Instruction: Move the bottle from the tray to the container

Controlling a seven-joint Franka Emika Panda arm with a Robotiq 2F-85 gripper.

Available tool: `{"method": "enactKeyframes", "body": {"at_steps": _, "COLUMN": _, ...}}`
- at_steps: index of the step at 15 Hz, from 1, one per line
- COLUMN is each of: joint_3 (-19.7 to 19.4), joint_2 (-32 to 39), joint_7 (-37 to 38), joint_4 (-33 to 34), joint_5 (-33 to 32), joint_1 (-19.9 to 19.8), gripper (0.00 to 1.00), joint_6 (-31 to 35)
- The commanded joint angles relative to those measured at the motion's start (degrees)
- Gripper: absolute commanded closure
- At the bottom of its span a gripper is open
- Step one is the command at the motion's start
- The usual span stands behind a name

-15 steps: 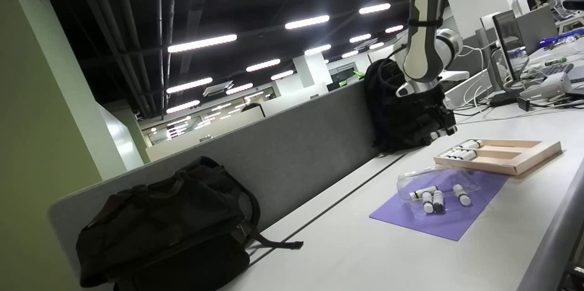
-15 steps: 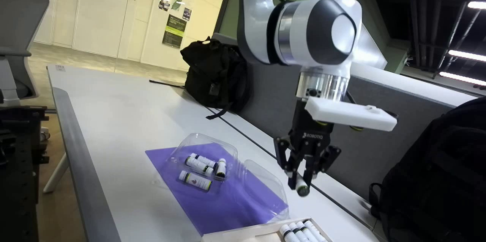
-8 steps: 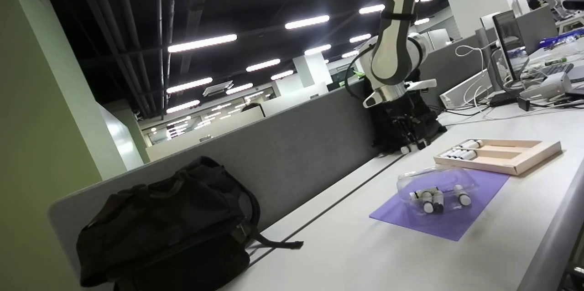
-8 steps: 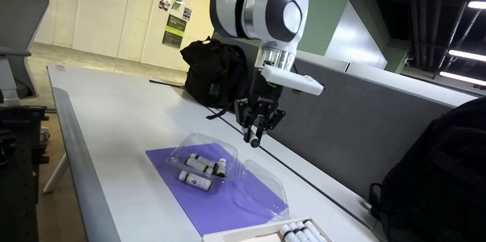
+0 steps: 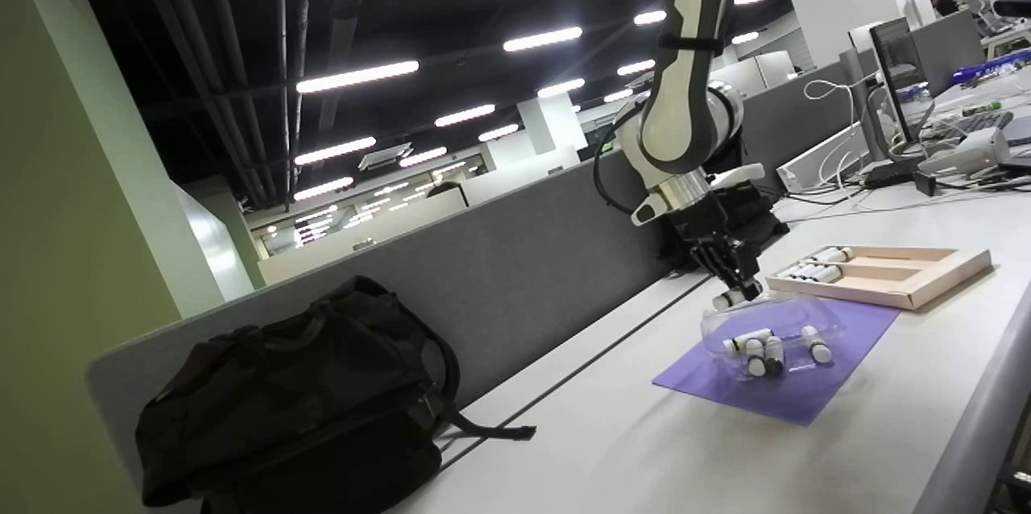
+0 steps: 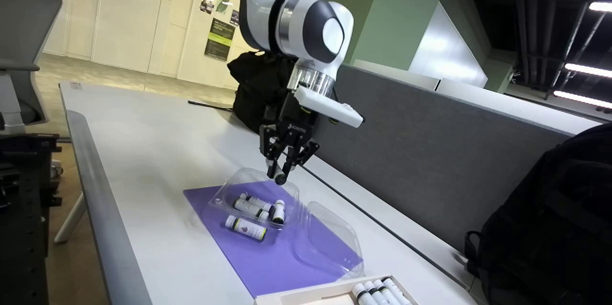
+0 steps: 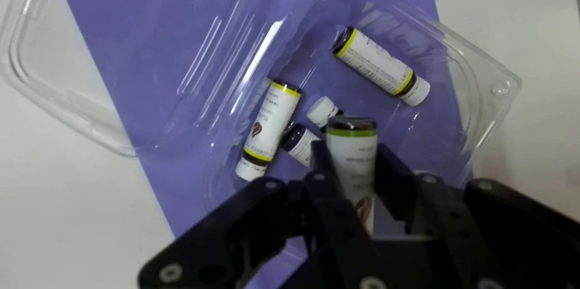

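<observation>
The tool (image 6: 278, 174) is gripping the bottle (image 7: 352, 164), jaws parted only by its body. Both are just arriving above the clear container (image 7: 496, 89) from outside it, so the carry is seemingly ending, lowering coming due. Beyond the container's lid (image 6: 331, 243), the tray (image 5: 950, 280) is holding more bottles (image 6: 384, 291).

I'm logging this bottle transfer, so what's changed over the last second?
The gripper carried its bottle away from the tray and now holds it above the clear container; nothing was grasped or released. The bottles inside, the tray and the purple mat stayed put.
</observation>
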Motion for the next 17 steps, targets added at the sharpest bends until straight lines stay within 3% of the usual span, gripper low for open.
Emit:
{"method": "enactKeyframes", "body": {"at_steps": 1, "joint_3": -0.3, "joint_2": 2.7, "joint_7": -1.5, "joint_4": 0.2, "joint_5": 0.6, "joint_1": -1.3, "gripper": 0.93, "joint_6": 1.9}}
{"method": "enactKeyframes", "body": {"at_steps": 3, "joint_3": 0.6, "joint_2": 4.3, "joint_7": -3.4, "joint_4": 0.5, "joint_5": 1.6, "joint_1": -2.4, "gripper": 0.93, "joint_6": 2.8}}
{"method": "enactKeyframes", "body": {"at_steps": 4, "joint_3": 1.1, "joint_2": 4.6, "joint_7": -4.8, "joint_4": 0.6, "joint_5": 2.2, "joint_1": -3.0, "gripper": 0.47, "joint_6": 2.6}}
{"method": "enactKeyframes", "body": {"at_steps": 6, "joint_3": 0.7, "joint_2": 4.0, "joint_7": -5.2, "joint_4": 0.7, "joint_5": 1.9, "joint_1": -2.7, "gripper": 0.40, "joint_6": 1.5}}
{"method": "enactKeyframes", "body": {"at_steps": 11, "joint_3": -0.8, "joint_2": -2.5, "joint_7": -4.3, "joint_4": 0.3, "joint_5": -0.6, "joint_1": -1.6, "gripper": 0.05, "joint_6": -0.2}}
{"method": "enactKeyframes", "body": {"at_steps": 13, "joint_3": -1.6, "joint_2": -5.1, "joint_7": -4.3, "joint_4": 0.2, "joint_5": -1.5, "joint_1": -1.6, "gripper": 0.00, "joint_6": -1.5}}
{"method": "enactKeyframes", "body": {"at_steps": 14, "joint_3": -0.8, "joint_2": -1.8, "joint_7": -5.0, "joint_4": 0.9, "joint_5": 0.0, "joint_1": -1.7, "gripper": 0.00, "joint_6": 0.2}}
{"method": "enactKeyframes", "body": {"at_steps": 17, "joint_3": -0.9, "joint_2": -2.6, "joint_7": -5.3, "joint_4": 0.8, "joint_5": 0.1, "joint_1": -1.6, "gripper": 0.00, "joint_6": -0.1}}
